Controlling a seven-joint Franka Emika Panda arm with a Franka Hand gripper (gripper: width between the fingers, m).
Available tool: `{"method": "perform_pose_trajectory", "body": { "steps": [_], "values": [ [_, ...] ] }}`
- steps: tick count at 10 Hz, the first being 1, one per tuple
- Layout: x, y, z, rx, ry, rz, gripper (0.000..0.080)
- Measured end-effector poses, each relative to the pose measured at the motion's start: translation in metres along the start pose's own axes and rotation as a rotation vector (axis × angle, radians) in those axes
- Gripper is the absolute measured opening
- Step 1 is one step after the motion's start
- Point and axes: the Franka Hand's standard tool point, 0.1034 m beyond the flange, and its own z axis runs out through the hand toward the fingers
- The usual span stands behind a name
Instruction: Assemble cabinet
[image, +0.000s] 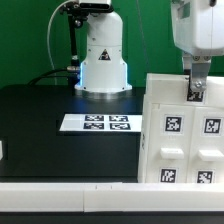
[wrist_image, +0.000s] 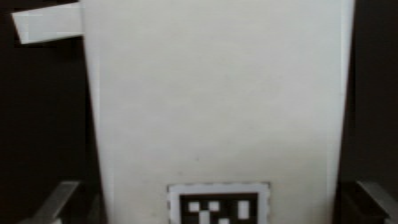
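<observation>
The cabinet (image: 185, 130) is a large white box frame with white blocks carrying black-and-white tags, at the exterior view's right. My gripper (image: 197, 92) hangs over its upper part, fingers pointing down onto it. In the wrist view a white cabinet panel (wrist_image: 214, 100) with one tag (wrist_image: 221, 207) fills the space between my gripper (wrist_image: 217, 205) fingers. One dark fingertip (wrist_image: 57, 205) shows on each side of the panel, close to its edges. The jaws stand wide apart, straddling the panel. Another white part (wrist_image: 45, 25) sticks out beyond the panel's far corner.
The marker board (image: 95, 123) lies flat on the black table, at the middle of the exterior view. The white domed robot base (image: 103, 60) stands behind it. A white ledge (image: 60, 197) runs along the front edge.
</observation>
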Motion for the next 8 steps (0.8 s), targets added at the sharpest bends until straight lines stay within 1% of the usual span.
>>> {"method": "perform_pose_trajectory", "body": {
  "steps": [2, 3, 4, 5, 6, 8],
  "values": [
    [-0.001, 0.0, 0.001, -0.001, 0.0, -0.009, 0.0553],
    [-0.002, 0.0, -0.002, -0.003, -0.001, -0.05, 0.0726],
    [-0.005, -0.002, -0.011, 0.0, -0.008, -0.087, 0.0726],
    [-0.009, -0.005, -0.025, 0.011, -0.019, -0.106, 0.0787],
    [-0.01, -0.008, -0.032, 0.023, -0.024, -0.109, 0.0796],
    [-0.01, -0.007, -0.028, 0.019, -0.021, -0.116, 0.0797]
  ]
}}
